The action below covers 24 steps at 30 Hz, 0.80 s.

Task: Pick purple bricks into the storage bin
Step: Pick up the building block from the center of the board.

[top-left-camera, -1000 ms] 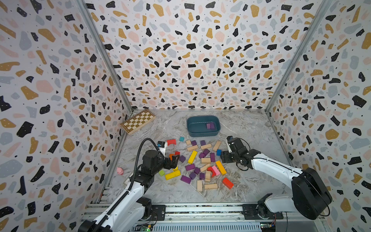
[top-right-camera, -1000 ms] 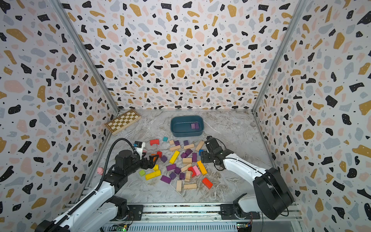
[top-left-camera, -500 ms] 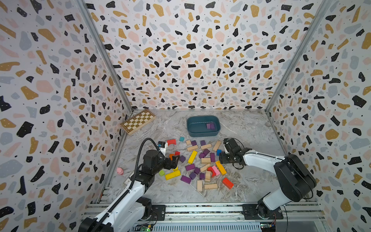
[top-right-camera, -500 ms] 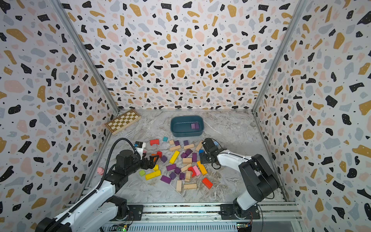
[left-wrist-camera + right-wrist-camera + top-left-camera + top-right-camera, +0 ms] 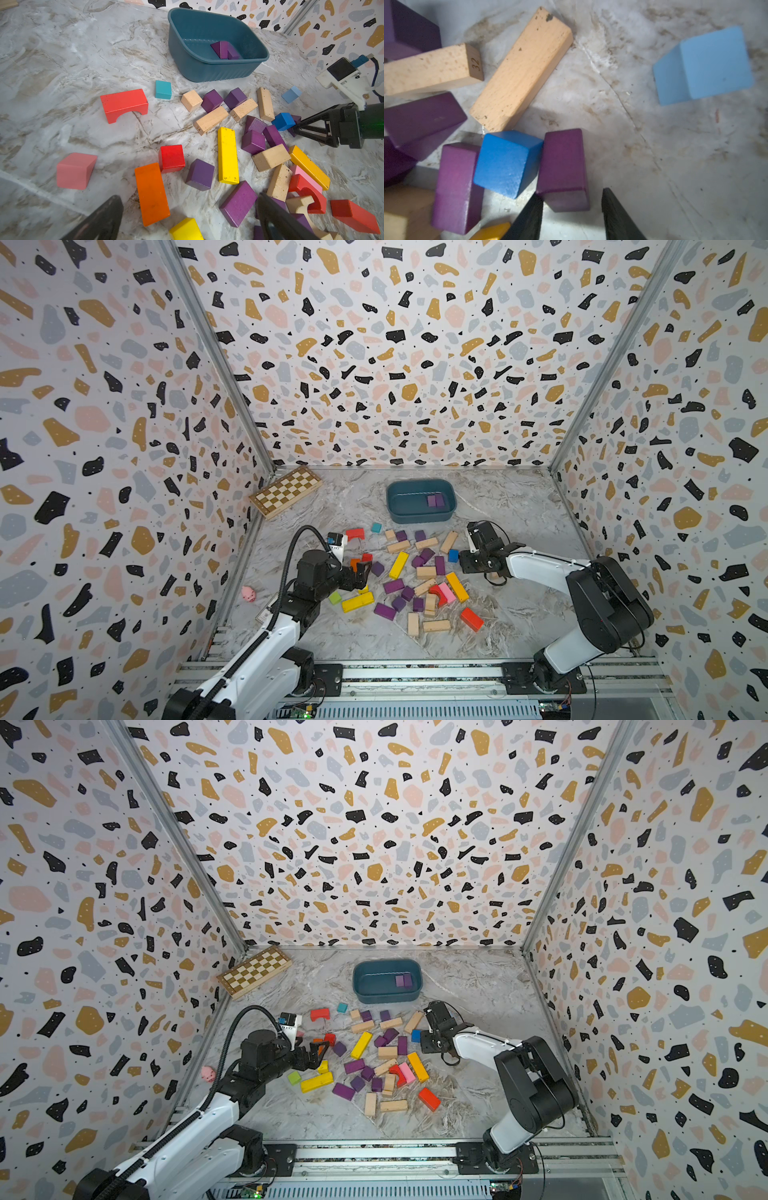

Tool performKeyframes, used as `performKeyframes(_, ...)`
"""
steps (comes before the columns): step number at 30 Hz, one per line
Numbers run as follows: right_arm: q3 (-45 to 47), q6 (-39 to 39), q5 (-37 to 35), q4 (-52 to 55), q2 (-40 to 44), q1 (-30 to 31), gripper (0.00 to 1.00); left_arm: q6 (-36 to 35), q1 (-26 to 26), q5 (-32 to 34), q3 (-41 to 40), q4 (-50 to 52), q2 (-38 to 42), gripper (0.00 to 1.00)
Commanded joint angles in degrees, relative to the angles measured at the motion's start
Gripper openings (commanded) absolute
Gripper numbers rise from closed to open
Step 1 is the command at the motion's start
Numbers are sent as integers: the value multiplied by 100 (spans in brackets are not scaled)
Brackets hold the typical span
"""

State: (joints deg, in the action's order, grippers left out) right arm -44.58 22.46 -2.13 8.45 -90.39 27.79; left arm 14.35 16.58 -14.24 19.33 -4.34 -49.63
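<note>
While the left gripper hangs wide open, the right gripper straddles one end of a purple brick: one finger touching, the other just clear, not clamped.

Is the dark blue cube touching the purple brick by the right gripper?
Touching. The right wrist view shows the dark blue cube with its corner against the purple brick, no gap.
</note>
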Motion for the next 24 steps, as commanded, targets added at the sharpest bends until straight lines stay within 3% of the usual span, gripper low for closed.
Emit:
performKeyframes(1, -129, -75, 25, 30, 21, -37, 41, -2, 20, 44, -8, -169, 23, 99)
performKeyframes(24, -268, -219, -94, 445, 470, -86, 28, 7, 15, 53, -52, -144, 166, 99)
